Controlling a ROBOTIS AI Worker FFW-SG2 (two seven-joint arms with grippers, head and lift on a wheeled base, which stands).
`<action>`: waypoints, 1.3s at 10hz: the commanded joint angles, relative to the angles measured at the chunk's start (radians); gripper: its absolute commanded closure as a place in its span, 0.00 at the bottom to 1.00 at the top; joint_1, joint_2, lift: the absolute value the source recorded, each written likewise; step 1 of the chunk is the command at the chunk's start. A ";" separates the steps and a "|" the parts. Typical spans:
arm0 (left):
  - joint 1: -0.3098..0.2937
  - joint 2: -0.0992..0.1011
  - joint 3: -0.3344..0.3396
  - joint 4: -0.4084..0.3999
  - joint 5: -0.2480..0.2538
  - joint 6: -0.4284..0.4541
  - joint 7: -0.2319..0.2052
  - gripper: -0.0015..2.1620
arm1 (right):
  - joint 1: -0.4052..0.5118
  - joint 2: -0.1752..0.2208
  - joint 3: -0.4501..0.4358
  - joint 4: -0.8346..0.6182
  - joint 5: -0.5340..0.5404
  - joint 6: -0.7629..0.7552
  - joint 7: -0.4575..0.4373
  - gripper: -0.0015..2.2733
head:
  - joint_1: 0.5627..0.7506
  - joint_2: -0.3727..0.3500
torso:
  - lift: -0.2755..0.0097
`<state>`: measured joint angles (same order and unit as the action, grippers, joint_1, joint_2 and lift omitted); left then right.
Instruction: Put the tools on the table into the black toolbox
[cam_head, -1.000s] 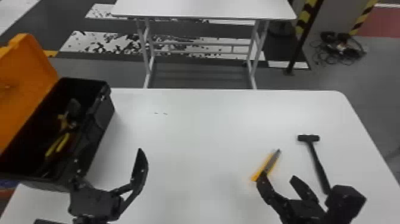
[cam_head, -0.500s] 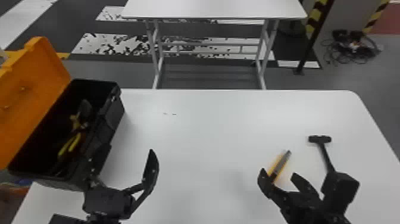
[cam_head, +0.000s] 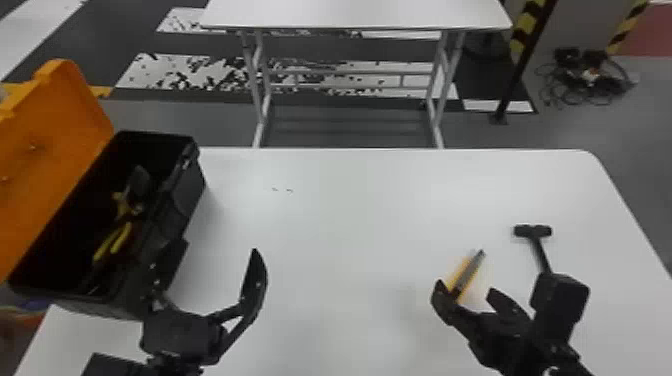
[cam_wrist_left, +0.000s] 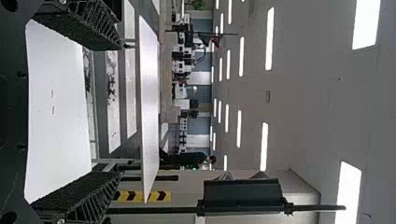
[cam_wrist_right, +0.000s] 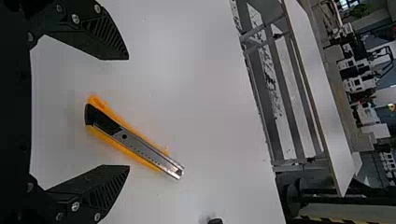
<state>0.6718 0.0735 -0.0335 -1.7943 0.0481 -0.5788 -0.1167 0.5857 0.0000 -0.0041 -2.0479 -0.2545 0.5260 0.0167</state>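
Observation:
In the head view my left gripper (cam_head: 215, 255) stands open beside the black toolbox (cam_head: 192, 195); yellow-handled tools (cam_head: 114, 244) lie inside the box. My right gripper (cam_head: 465, 294) is open above the yellow utility knife (cam_head: 469, 276), low on the right. The knife (cam_wrist_right: 135, 143) lies flat and slanted beyond the open right gripper (cam_wrist_right: 128, 113), untouched. Behind that arm is a black hammer (cam_head: 533, 231), its handle partly covered. The left gripper (cam_wrist_left: 122, 109) has nothing between its fingers.
The box's orange lid (cam_head: 55, 145) is raised at the far left. A white table (cam_head: 350, 200) carries the tools, with its right edge beyond the hammer. Another white table (cam_head: 350, 15) stands farther back, and cables (cam_head: 590, 80) lie on the floor.
The head view has turned slightly left, shifting the scene rightward. Relative to the knife, my right gripper has moved left and a little forward. The left gripper keeps its place beside the box.

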 joint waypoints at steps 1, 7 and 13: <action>-0.001 0.000 -0.002 0.004 0.001 0.001 -0.001 0.01 | -0.023 0.001 0.010 0.000 0.000 0.032 -0.012 0.09 | 0.70 0.54 | 0.70; -0.003 0.009 -0.006 0.013 0.003 0.001 -0.003 0.01 | -0.106 0.001 0.015 0.018 -0.037 0.167 -0.090 0.09 | 0.70 0.55 | 0.70; -0.012 0.012 -0.017 0.024 0.004 0.007 -0.004 0.01 | -0.155 0.001 -0.034 0.061 -0.147 0.197 -0.146 0.09 | 0.70 0.52 | 0.70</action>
<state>0.6608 0.0849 -0.0501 -1.7707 0.0518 -0.5719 -0.1212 0.4349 0.0000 -0.0319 -1.9867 -0.3922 0.7161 -0.1289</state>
